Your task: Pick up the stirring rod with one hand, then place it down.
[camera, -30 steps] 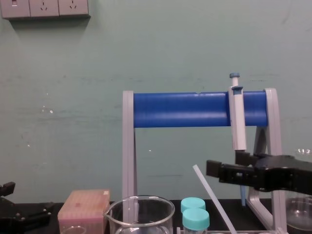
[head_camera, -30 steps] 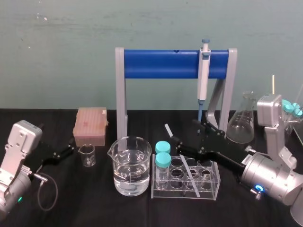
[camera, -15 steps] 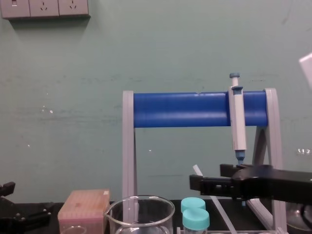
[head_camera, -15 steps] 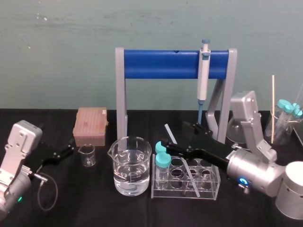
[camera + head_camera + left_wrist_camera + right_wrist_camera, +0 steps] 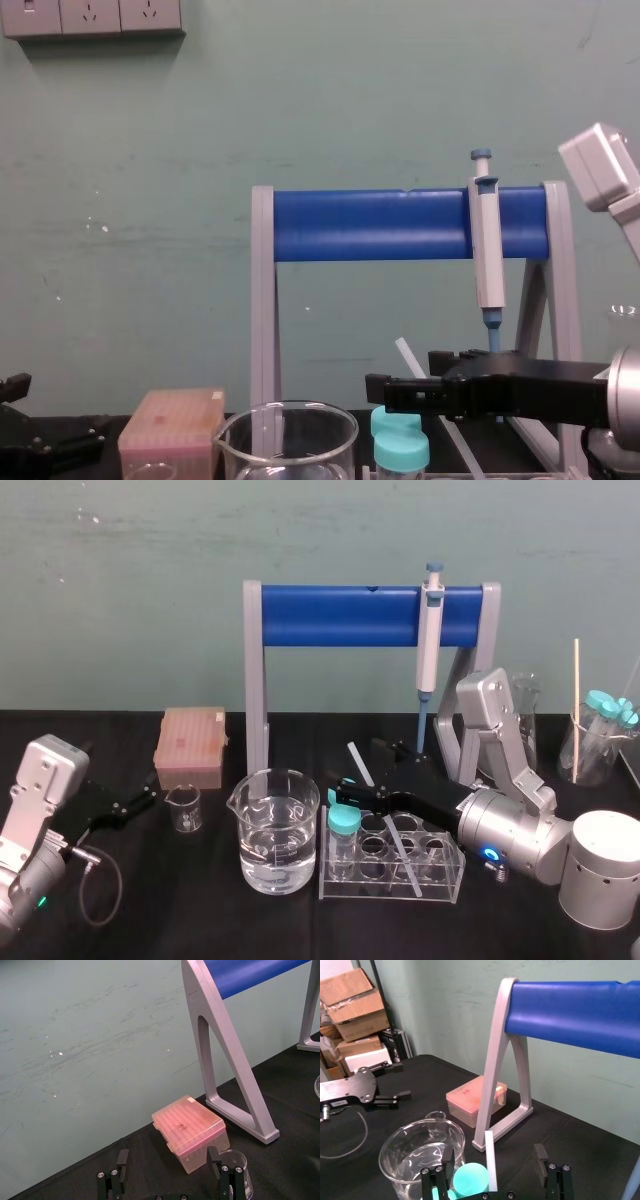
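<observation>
A lab is shown. A glass beaker [image 5: 278,830], a rack [image 5: 452,860] of tubes and a pink box [image 5: 190,745] are set on a black counter [image 5: 180,910]. A pipette [image 5: 430,630] is hung on a blue stand [image 5: 340,615].

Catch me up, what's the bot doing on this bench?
The black right gripper reaches across the clear plastic test tube rack, its jaws open on either side of the thin translucent white stirring rod that leans in the rack. It has not closed on the rod yet, so nothing is lifted. The left gripper sits parked and open beside a small glass beaker.
</observation>
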Available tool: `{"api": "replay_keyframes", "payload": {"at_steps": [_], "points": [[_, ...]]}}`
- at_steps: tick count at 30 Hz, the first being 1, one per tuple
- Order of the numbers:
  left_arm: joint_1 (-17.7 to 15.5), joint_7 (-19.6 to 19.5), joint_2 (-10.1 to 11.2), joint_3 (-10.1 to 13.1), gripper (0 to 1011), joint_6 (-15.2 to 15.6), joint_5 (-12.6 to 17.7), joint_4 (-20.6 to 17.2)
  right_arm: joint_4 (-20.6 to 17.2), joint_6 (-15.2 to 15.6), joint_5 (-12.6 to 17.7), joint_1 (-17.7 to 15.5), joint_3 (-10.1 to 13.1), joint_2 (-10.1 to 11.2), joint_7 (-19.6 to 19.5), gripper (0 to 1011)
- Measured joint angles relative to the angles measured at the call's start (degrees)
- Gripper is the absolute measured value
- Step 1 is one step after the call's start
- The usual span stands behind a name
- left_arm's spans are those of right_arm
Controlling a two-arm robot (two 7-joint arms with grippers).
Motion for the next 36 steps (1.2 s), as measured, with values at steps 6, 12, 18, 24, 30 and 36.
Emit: {"api": "replay_keyframes", "payload": {"at_steps": [6, 12, 18, 24, 30, 36], "points": [[0.0, 0.0, 0.0, 0.0, 1000, 0.0, 0.0, 0.0, 1.3, 0.1, -1.0, 0.6, 0.0, -0.9, -0.5, 1000], [0.0, 0.0, 0.0, 0.0, 1000, 0.0, 0.0, 0.0, 2.0, -0.9, -2.1, 1.0, -0.1, -1.3, -0.2, 1000], [0.0, 0.0, 0.0, 0.0, 1000, 0.0, 0.0, 0.0, 2.0, -0.8, -2.0, 0.9, -0.1, -1.3, -0.2, 1000], [0.0, 0.0, 0.0, 0.0, 1000, 0.0, 0.0, 0.0, 2.0, -0.8, -1.9, 0.9, 0.0, -1.3, -0.2, 947], [0.0, 0.0, 0.0, 0.0, 1000, 0.0, 0.0, 0.0, 1.9, -0.7, -1.8, 0.9, 0.0, -1.3, -0.2, 777], [0.0, 0.0, 0.0, 0.0, 1000, 0.0, 0.0, 0.0, 1.9, -0.6, -1.7, 0.8, 0.0, -1.2, -0.2, 583]]}}
